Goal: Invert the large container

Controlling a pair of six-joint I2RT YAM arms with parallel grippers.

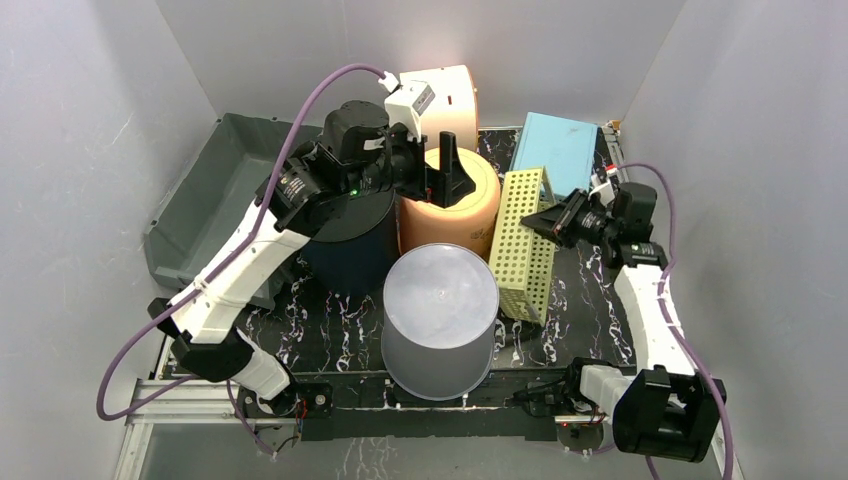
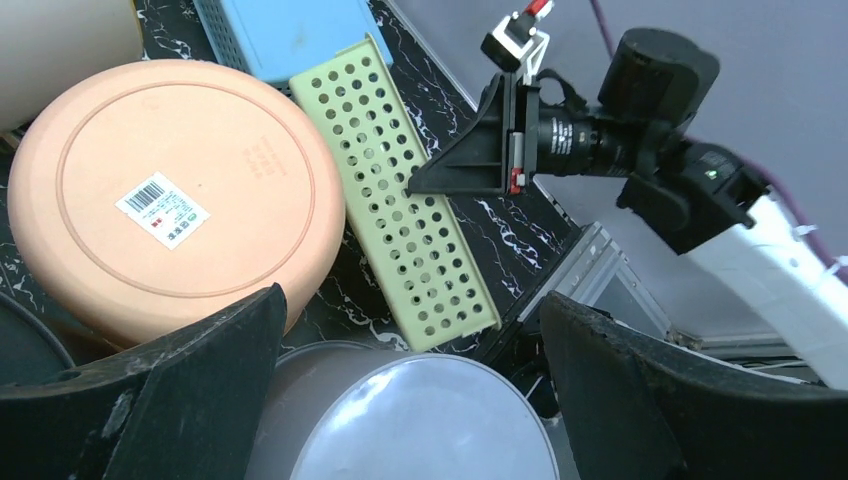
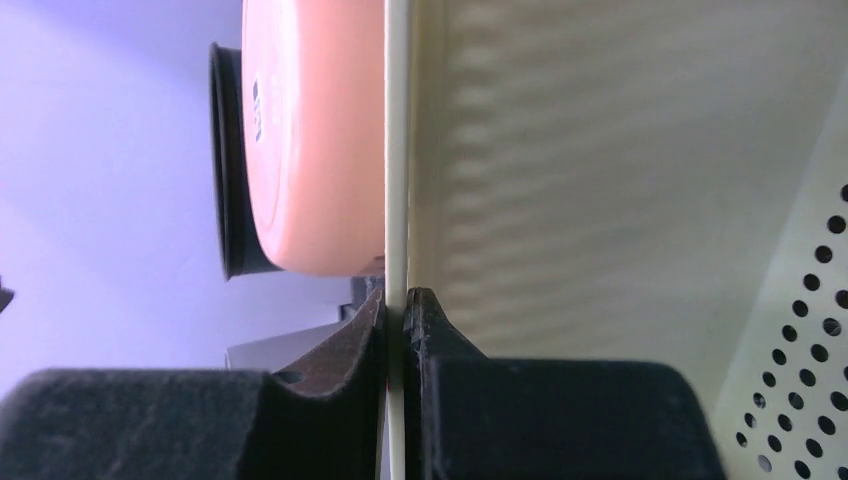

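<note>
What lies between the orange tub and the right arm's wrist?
The green perforated basket, standing on edge; the right gripper is shut on its wall. The top view shows it beside the orange tub.

Count: 4 round tubs: peach tub, cream tub behind it, dark blue tub left of it, grey tub on its near side. 2 perforated baskets right of the peach tub: green basket, blue basket. 1 grey bin far left of it. 2 arms: left arm, right arm.
</note>
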